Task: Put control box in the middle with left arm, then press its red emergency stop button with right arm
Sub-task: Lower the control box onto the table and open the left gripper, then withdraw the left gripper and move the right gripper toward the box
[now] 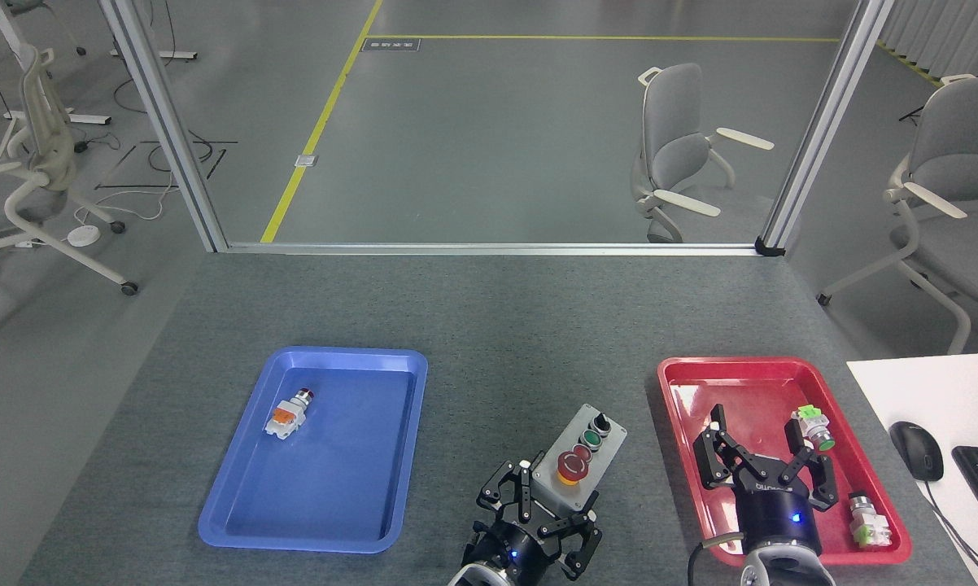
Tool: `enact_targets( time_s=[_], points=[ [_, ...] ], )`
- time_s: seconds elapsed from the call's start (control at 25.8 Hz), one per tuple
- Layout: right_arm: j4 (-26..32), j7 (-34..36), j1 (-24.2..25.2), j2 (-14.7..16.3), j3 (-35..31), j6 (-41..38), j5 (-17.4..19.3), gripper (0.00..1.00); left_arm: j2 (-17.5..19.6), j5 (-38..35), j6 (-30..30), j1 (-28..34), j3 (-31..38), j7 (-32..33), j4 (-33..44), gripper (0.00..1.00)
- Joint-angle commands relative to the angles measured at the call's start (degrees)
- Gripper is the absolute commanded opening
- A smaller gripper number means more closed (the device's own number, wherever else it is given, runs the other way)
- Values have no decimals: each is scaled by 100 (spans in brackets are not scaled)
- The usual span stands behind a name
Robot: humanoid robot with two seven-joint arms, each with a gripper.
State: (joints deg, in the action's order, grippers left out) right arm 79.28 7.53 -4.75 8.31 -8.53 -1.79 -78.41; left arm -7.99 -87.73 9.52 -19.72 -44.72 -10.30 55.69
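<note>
The control box, light grey lid over a black base, is held tilted just above the grey tabletop between the two trays, nearer the red one. Its red emergency stop button sits at the near end, with the small red, green and black controls in a row behind it. My left gripper comes up from the bottom edge and is shut on the box's near end. My right gripper stands open over the red tray, right of the box and holding nothing.
A blue tray at the left holds a loose orange-and-white push-button part. Green-tipped parts lie in the red tray. A white desk with a mouse and keyboard adjoins the table's right edge.
</note>
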Motion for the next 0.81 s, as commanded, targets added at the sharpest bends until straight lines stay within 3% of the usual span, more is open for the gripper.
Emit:
enact_targets(
  time_s=[0.0, 0.23, 0.35, 0.47, 0.58, 0.78],
  points=[
    [0, -6, 0, 4, 0, -32, 1, 99, -1, 1, -12, -103, -212, 2, -278, 0],
    [-9, 3, 0, 4, 0, -24, 1, 99, -1, 28, -38, -164, -230, 28, -374, 0],
    [-9, -6, 0, -5, 0, -32, 1, 99, 8, 37, 32, -252, -221, 195, -383, 50],
    [-9, 3, 0, -5, 9, -41, 1, 99, 8, 45, 41, -270, -168, 309, -357, 74],
    [-9, 3, 0, -5, 9, -59, 1, 99, 26, 37, 67, -270, -142, 309, -339, 93],
    [-9, 3, 0, -5, 9, -59, 1, 99, 61, 54, 129, -173, -1, 301, -251, 98]
  ],
)
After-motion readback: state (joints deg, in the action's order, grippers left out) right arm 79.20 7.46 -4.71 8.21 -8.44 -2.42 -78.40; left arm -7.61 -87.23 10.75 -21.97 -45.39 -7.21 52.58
